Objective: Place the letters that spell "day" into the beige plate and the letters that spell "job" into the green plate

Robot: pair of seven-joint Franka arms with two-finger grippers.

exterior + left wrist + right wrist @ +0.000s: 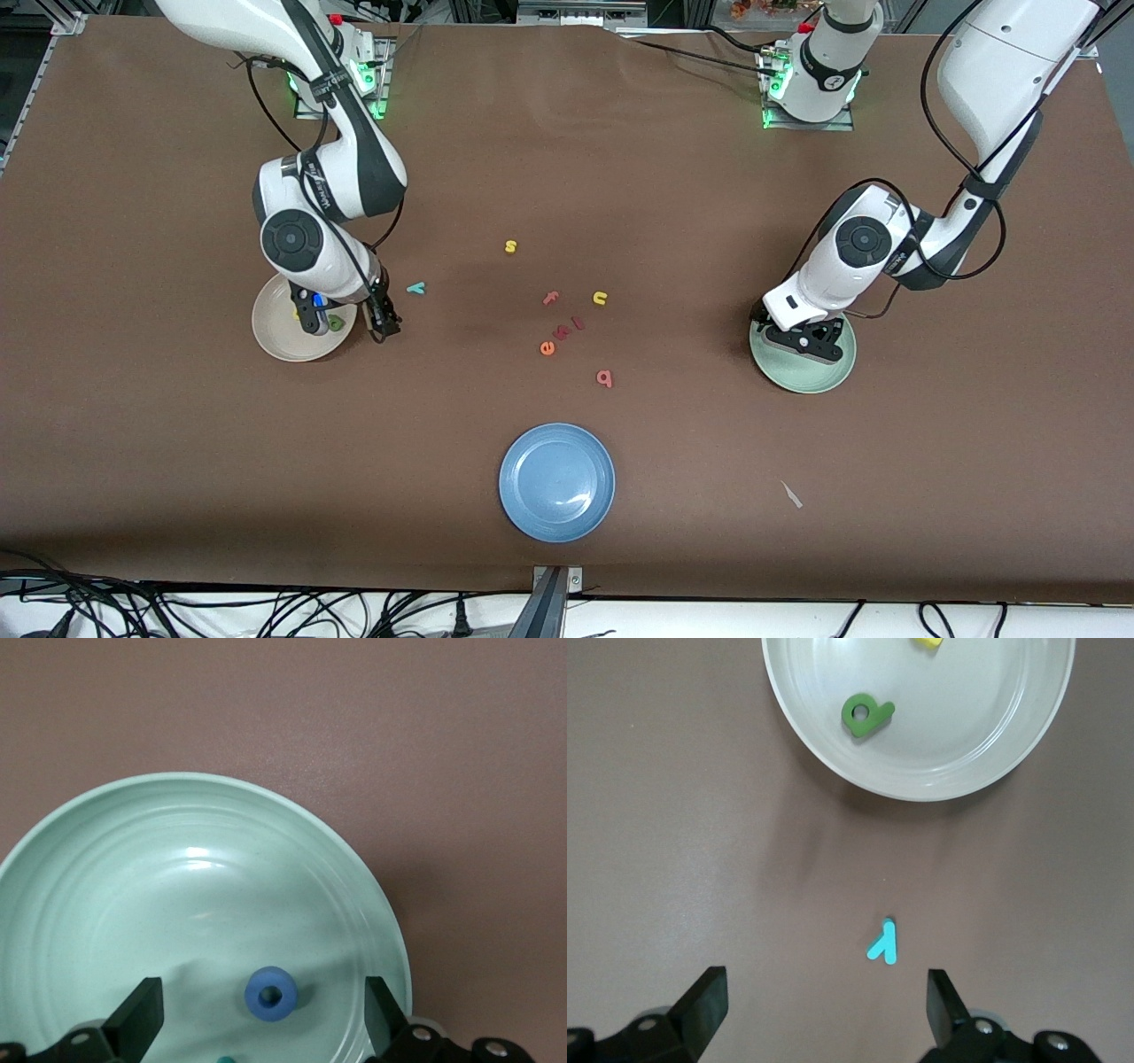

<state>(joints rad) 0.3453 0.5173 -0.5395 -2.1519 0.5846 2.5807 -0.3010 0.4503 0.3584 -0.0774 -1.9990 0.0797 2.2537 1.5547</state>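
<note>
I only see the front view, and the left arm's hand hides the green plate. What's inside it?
Observer: The left wrist view shows a blue o lying in the green plate, between the open jaws of the left gripper.
Operator: Anything else in there?
Observer: A teal bit shows at the edge of the picture. Too little of it shows to name the letter.
Operator: And the beige plate, under the other arm?
Observer: The right wrist view shows that the green piece in the beige plate is a d, lying flat.
</note>
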